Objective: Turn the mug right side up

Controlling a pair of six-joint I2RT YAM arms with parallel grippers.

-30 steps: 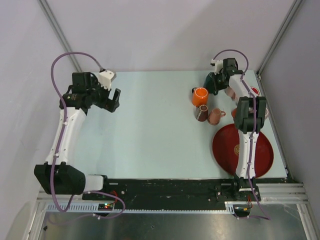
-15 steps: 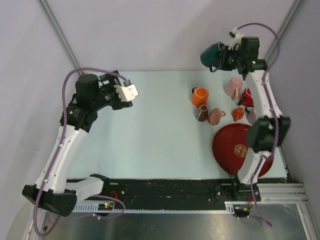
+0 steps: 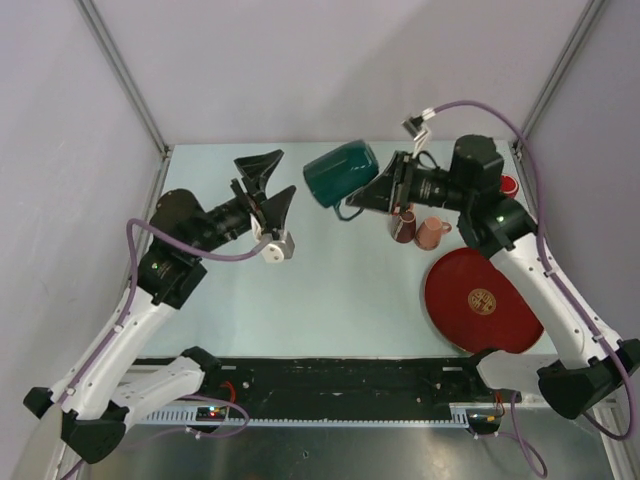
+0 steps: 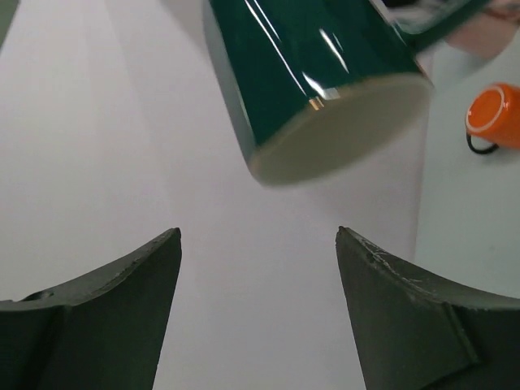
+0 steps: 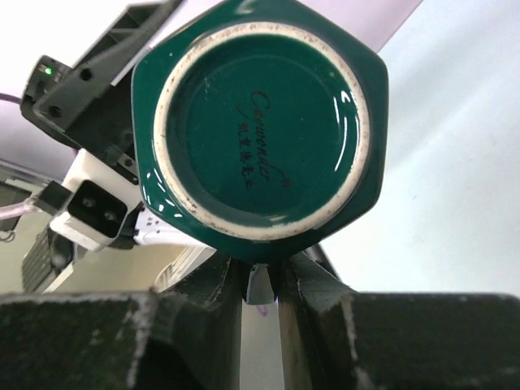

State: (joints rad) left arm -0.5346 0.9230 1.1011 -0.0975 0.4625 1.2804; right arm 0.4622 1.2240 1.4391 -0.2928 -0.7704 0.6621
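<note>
A dark green mug (image 3: 340,172) hangs in the air over the back middle of the table, lying on its side. My right gripper (image 3: 377,196) is shut on its handle. In the right wrist view the mug's base (image 5: 256,122) faces the camera, with the right gripper (image 5: 260,280) clamped just under it. The mug's cream mouth (image 4: 341,130) faces my left gripper (image 4: 258,268). My left gripper (image 3: 268,185) is open and empty, just left of the mug and apart from it.
A brown mug (image 3: 403,228) and a pink mug (image 3: 432,232) stand on the table under the right arm. A red plate (image 3: 485,300) lies at the front right. A red mug (image 3: 508,185) is at the back right. An orange mug (image 4: 497,115) shows in the left wrist view.
My right gripper has lifted the green mug from the back right and carried it left over the table's middle. My left arm has swung right towards the mug.
</note>
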